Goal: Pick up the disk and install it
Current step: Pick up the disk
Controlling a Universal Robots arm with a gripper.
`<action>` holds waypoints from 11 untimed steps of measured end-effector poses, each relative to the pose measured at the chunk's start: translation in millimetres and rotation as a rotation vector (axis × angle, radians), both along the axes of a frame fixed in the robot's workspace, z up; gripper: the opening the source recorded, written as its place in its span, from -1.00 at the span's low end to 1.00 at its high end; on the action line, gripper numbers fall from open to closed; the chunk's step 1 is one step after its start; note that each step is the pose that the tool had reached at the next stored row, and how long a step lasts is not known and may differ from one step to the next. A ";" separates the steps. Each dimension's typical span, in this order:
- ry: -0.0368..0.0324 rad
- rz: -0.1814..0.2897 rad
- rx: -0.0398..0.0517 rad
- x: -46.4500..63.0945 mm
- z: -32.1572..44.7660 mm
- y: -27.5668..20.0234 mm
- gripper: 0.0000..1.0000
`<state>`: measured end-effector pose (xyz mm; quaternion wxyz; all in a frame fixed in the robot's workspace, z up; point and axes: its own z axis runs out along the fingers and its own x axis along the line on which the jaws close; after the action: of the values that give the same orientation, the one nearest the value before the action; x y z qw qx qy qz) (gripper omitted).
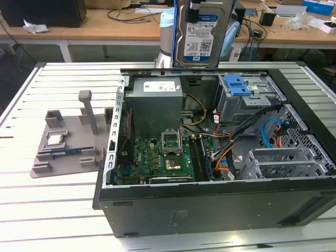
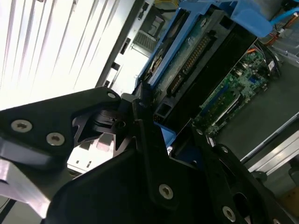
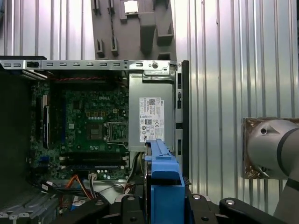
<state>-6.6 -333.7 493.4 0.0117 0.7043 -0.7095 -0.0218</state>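
The pincer (image 3: 164,207) was clamped on the disk (image 1: 200,32), holding it upright in the air over the far side of the open computer case (image 1: 210,205), apart from everything inside. The exterior view gave the disk's labelled silver face, with blue bracket down both sides. The first wrist view looked down along the disk's blue-framed edge, with black fingers (image 3: 133,207) pressed against either side and the motherboard (image 3: 88,126) and power supply (image 3: 152,116) below. The second wrist view gave the disk's other face, a green circuit board with a connector row. In the exterior view, the drive cage (image 1: 247,100) with its blue latch (image 1: 236,85) stood in the case's far corner. A grey fixture (image 1: 68,142) holding a small chip (image 1: 55,139) lay on the slatted surface (image 1: 42,205), to the exterior view's left of the case.
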 end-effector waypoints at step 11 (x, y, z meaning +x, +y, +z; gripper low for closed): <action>0.0000 0.000 0.0001 0.0 -1.9 -38.9 -0.26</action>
<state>-6.5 -372.6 491.5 0.0117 0.7043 -0.7095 -0.0218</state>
